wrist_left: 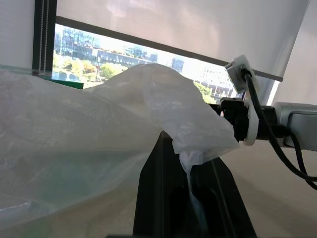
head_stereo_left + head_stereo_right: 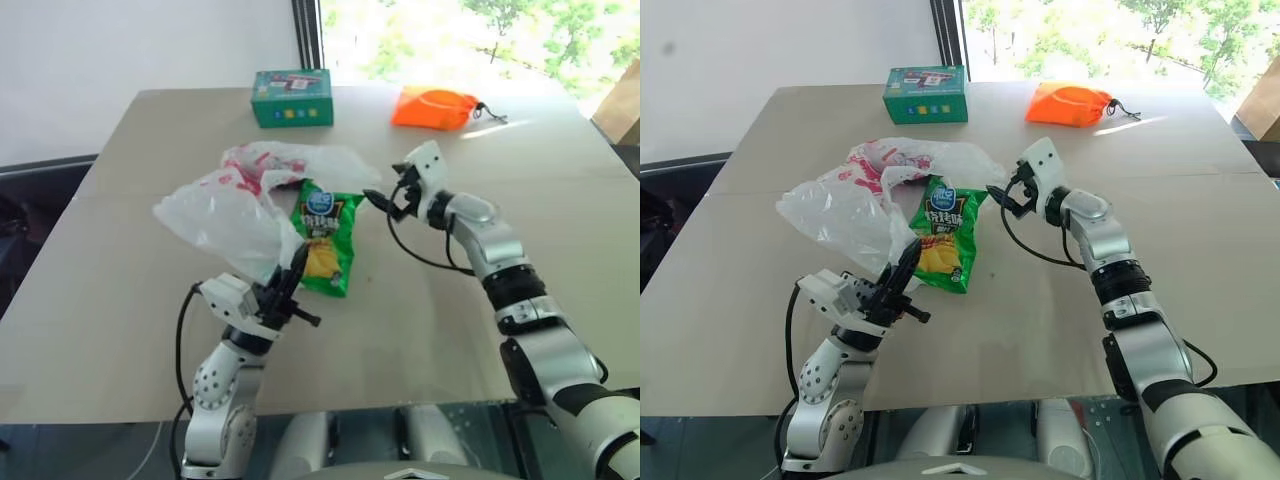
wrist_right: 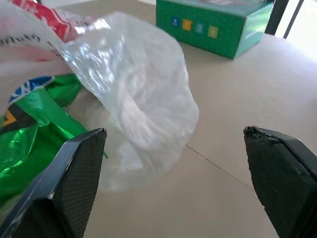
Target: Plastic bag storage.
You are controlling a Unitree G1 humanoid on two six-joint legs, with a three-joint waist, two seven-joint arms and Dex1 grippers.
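Bag (image 2: 235, 205) lies crumpled mid-table, one end pinched in left gripper (image 2: 290, 285), draped partly over snack packet (image 2: 325, 238). Right gripper (image 3: 173, 178), jaws wide, faces the free lobe. Best: close on film only, clear of packet, then fold toward held end.

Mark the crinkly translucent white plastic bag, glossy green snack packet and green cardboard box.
Plastic bag (image 2: 225, 215), left eye view, crumpled body.
Snack packet (image 2: 326, 240), left eye view, printed front.
Cardboard box (image 2: 292, 98), left eye view, front face.
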